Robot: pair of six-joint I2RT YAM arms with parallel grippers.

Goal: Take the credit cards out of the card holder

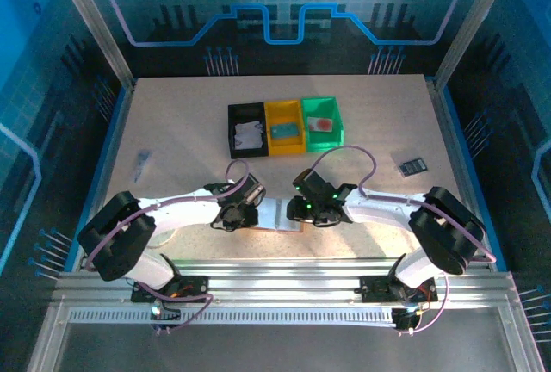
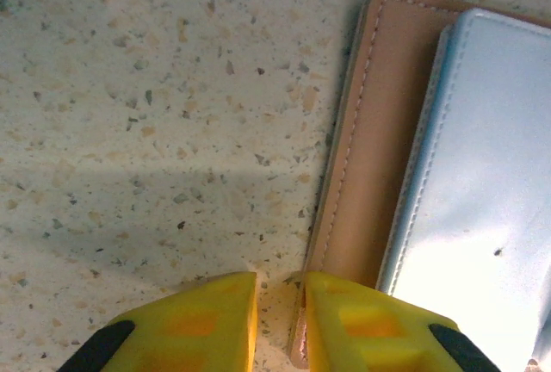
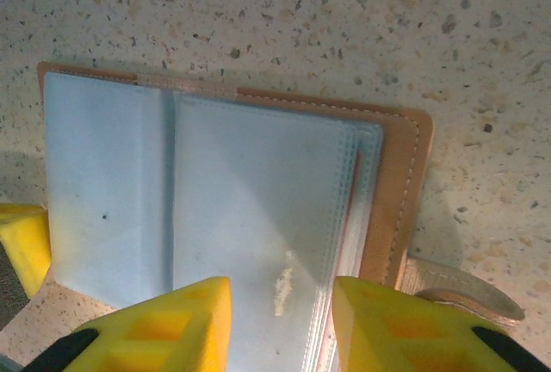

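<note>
We find the holder (image 1: 285,216) lying open and flat on the table (image 2: 129,88), between the two grippers. The left gripper (image 2: 280,290) sits at its outer tan edge, fingers nearly pressed together with only a slit left. That edge runs into the slit, but we cannot tell whether it is pinched.

The right gripper (image 3: 282,293) hangs tilted over the clear sleeves (image 3: 258,182), fingers spread. The sleeves' stacked free edge lies between them, and we see nothing clamped. So the right arm is the nearer to the pockets, and the sleeves' long edges run directly away from its fingertips.

We cannot make out the cards inside (the plastic glares pale). We judge the coming move to be a reach by the right fingers to that free edge, with the left steadying the cover.
</note>
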